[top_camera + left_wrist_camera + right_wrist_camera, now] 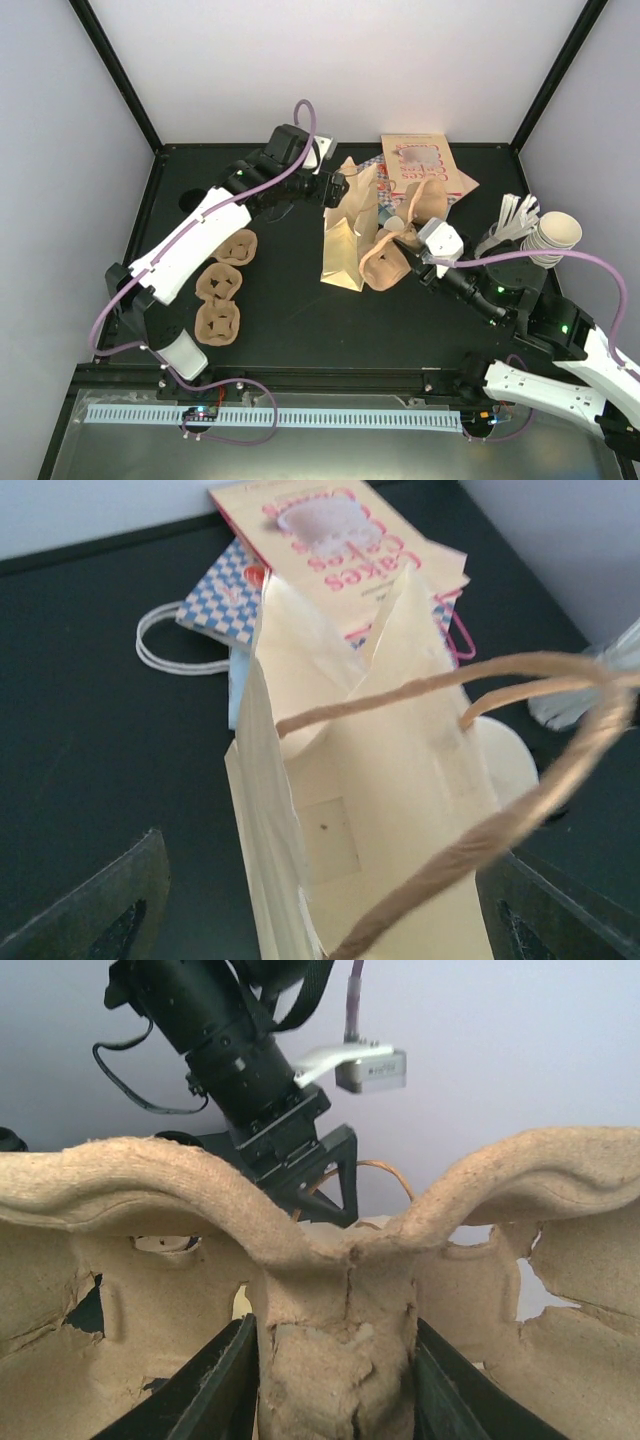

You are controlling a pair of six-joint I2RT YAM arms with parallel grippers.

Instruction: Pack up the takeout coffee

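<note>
A tan paper bag (343, 235) stands mid-table with its mouth open; in the left wrist view I look down into the bag (380, 810), its twisted paper handles (520, 810) arching over the opening. My left gripper (335, 186) hovers at the bag's far top edge, open, its fingers (110, 905) spread wide on either side of the mouth (325, 858). My right gripper (406, 250) is shut on the centre post of a brown cardboard cup carrier (335, 1360), held tilted against the bag's right side (385, 262). The takeout coffee is partly in view just right of the bag, by the held carrier.
Three more cup carriers (220, 285) lie in a row at the left. Flat printed bags (425, 165) lie behind the tan bag, a blue-checked one (225, 600) among them. A stack of lidless cups (555, 235) and white sticks (515, 215) stand at the right.
</note>
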